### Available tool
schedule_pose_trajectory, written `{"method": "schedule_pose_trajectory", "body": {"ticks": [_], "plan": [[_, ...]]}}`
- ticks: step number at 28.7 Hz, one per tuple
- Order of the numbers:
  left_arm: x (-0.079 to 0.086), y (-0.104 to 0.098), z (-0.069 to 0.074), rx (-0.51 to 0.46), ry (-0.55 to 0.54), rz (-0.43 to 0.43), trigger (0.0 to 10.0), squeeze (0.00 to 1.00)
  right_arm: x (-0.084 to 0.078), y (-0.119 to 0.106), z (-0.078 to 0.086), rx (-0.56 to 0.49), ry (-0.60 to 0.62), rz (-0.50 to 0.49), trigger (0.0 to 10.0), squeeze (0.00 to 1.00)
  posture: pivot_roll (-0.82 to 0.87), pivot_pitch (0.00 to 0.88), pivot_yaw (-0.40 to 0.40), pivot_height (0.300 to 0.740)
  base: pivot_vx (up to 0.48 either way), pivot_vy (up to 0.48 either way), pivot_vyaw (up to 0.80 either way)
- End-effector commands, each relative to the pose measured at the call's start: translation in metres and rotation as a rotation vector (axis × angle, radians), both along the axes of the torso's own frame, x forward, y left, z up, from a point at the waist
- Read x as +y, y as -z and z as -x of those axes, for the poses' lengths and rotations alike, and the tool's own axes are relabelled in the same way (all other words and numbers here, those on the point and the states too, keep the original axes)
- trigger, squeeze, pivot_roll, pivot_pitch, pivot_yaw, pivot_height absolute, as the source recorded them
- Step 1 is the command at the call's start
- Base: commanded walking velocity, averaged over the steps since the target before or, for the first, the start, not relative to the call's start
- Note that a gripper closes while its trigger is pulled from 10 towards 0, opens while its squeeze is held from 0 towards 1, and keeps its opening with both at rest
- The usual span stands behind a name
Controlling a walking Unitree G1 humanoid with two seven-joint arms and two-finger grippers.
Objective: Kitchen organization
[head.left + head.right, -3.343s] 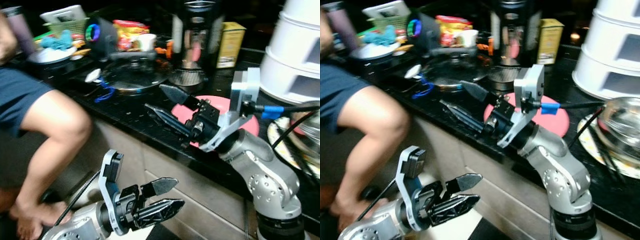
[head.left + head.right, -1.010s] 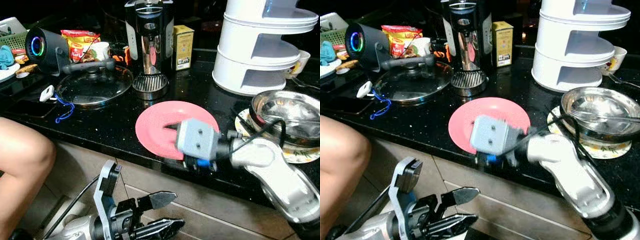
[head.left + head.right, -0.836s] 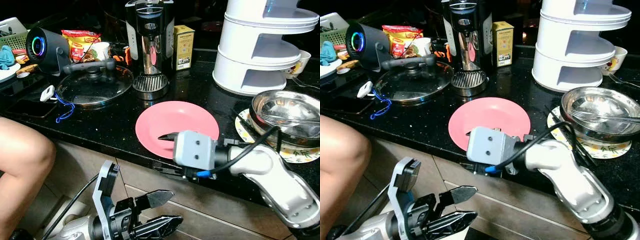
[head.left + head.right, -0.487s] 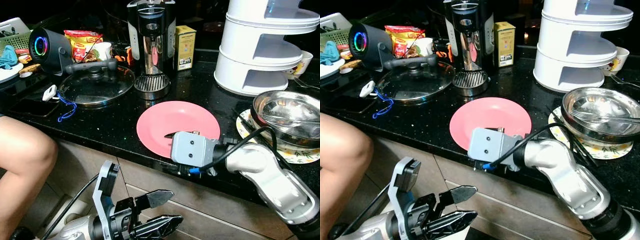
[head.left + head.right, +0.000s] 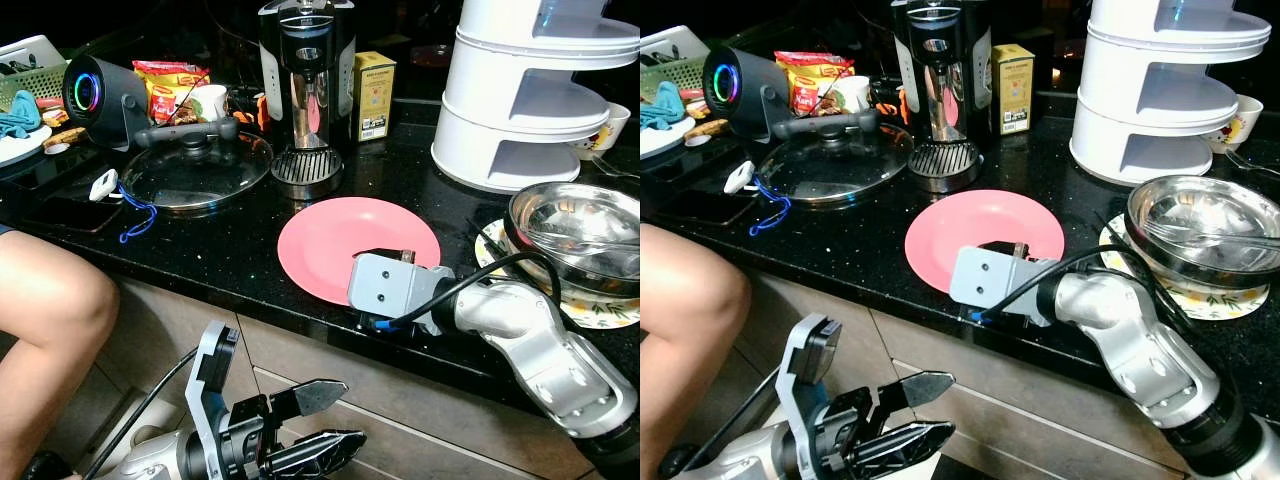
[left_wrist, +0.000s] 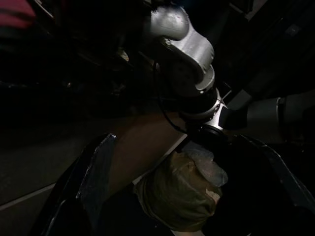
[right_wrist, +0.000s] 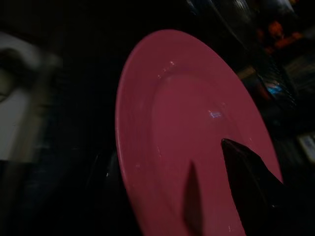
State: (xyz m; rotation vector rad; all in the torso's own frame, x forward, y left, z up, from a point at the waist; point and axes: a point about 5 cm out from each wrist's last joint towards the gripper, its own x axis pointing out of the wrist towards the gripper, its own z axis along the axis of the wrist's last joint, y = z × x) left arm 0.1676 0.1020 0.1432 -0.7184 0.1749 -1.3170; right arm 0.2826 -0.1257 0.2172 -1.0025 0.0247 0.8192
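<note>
— Since a second ago the right gripper (image 5: 372, 256) has slid further over the near rim of the pink plate (image 5: 340, 232), hasn't it?

— Yes; its grey wrist block now covers the plate's near right edge. From the left eye, the plate lies flat on the black tabletop (image 5: 230, 250), close to the front edge, roughly midway between the glass pot lid (image 5: 195, 170) toward the left and the steel bowl (image 5: 580, 228) toward the right. The fingers reach from the front edge inward across the rim.

— And the right eye?

— Same layout. The right arm bends in from the right front, and a dark finger tip shows on the plate just past the block. The left gripper (image 5: 902, 412) hangs a little above tabletop height, in front of the cabinet, fingers parted a little and holding nothing. So the right arm is plainly the nearer one.

— Left wrist view?

— Dark. A silver arm joint and the cabinet front can be made out, nothing of use.

— Right wrist view?

— This one decides it. The plate's rim runs straight ahead of the camera, one black finger (image 7: 248, 172) lies over the plate's upper face, and a dark shape sits beneath the rim. I judge the fingers straddle the edge, spread apart, not yet closed on it. Closing where they are should pinch the rim.
</note>
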Motion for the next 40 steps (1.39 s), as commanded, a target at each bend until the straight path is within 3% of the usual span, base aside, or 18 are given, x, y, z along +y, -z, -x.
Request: {"method": "schedule_pose_trajectory", "body": {"ticks": [1, 2, 14, 16, 18, 21, 22, 24, 25, 28, 35, 38, 39, 40], "plan": [[0.002, -0.002, 0.001, -0.009, -0.004, -0.015, 10.0, 0.0, 0.0, 0.002, -0.005, -0.03, 0.039, 0.03, 2.2, 0.0, -0.03, 0.0, 0.054, 0.74, 0.0, 0.0, 0.0], [0.002, -0.002, 0.001, -0.009, -0.003, -0.015, 10.0, 0.0, -0.001, 0.006, -0.004, -0.031, 0.043, 0.043, 0.0, 0.0, -0.03, 0.0, 0.053, 0.74, 0.0, 0.0, 0.0], [0.001, -0.002, 0.001, -0.008, 0.004, -0.014, 10.0, 0.0, -0.002, 0.012, -0.004, -0.077, 0.056, 0.078, 0.0, 0.0, -0.03, 0.0, 0.051, 0.74, 0.0, 0.0, 0.0], [0.0, -0.002, 0.0, -0.009, 0.005, -0.013, 10.0, 0.0, -0.003, 0.004, -0.008, -0.173, 0.064, 0.071, 0.0, 0.0, -0.03, 0.0, 0.051, 0.74, 0.0, 0.0, 0.0], [0.0, -0.002, 0.0, -0.007, 0.007, -0.012, 10.0, 0.0, -0.005, -0.016, -0.016, -0.339, 0.112, 0.03, 0.0, 0.0, -0.03, 0.0, 0.05, 0.74, 0.0, 0.0, 0.0], [0.0, -0.002, 0.0, -0.006, 0.007, -0.011, 10.0, 0.0, -0.007, -0.026, -0.019, -0.405, 0.141, -0.002, 0.0, 0.0, -0.04, 0.0, 0.051, 0.74, 0.0, 0.0, 0.0], [0.0, -0.002, 0.0, -0.005, 0.009, -0.01, 10.0, 0.0, -0.009, -0.039, -0.02, -0.493, 0.166, -0.037, 0.0, 0.0, -0.04, 0.0, 0.051, 0.74, 0.0, 0.0, 0.0], [0.0, -0.002, 0.0, -0.005, 0.01, -0.009, 10.0, 0.0, -0.011, -0.046, -0.02, -0.538, 0.176, -0.057, 0.0, 0.0, -0.04, 0.0, 0.052, 0.74, 0.0, 0.0, 0.0], [0.0, -0.002, 0.0, -0.005, 0.012, -0.008, 10.0, 0.0, -0.012, -0.061, -0.019, -0.617, 0.194, -0.127, 0.0, 0.0, -0.04, 0.0, 0.052, 0.74, 0.0, 0.0, 0.0], [-0.001, -0.002, -0.001, -0.004, 0.012, -0.006, 10.0, 0.0, -0.011, -0.068, -0.018, -0.653, 0.19, -0.152, 0.0, 0.0, -0.04, 0.0, 0.055, 0.74, 0.0, 0.0, 0.0], [-0.001, -0.002, -0.001, -0.006, 0.012, -0.006, 10.0, 0.0, -0.012, -0.089, -0.015, -0.706, 0.212, -0.355, 0.0, 0.0, -0.04, 0.0, 0.057, 0.74, 0.0, 0.0, 0.0], [0.0, -0.003, -0.002, -0.013, 0.01, -0.008, 10.0, 0.0, -0.022, -0.104, -0.014, -0.796, 0.28, -0.422, 0.0, 0.0, -0.04, 0.0, 0.056, 0.74, 0.0, 0.0, 0.0], [0.0, -0.003, -0.001, -0.019, 0.008, -0.009, 10.0, 0.0, -0.033, -0.115, -0.013, -0.871, 0.351, -0.456, 10.0, 0.0, -0.03, 0.0, 0.057, 0.74, 0.0, 0.0, 0.0], [0.0, -0.003, -0.001, -0.022, 0.007, -0.01, 10.0, 0.0, -0.037, -0.118, -0.014, -0.894, 0.378, -0.464, 10.0, 0.0, -0.03, 0.0, 0.057, 0.74, 0.0, 0.0, 0.0]]}}
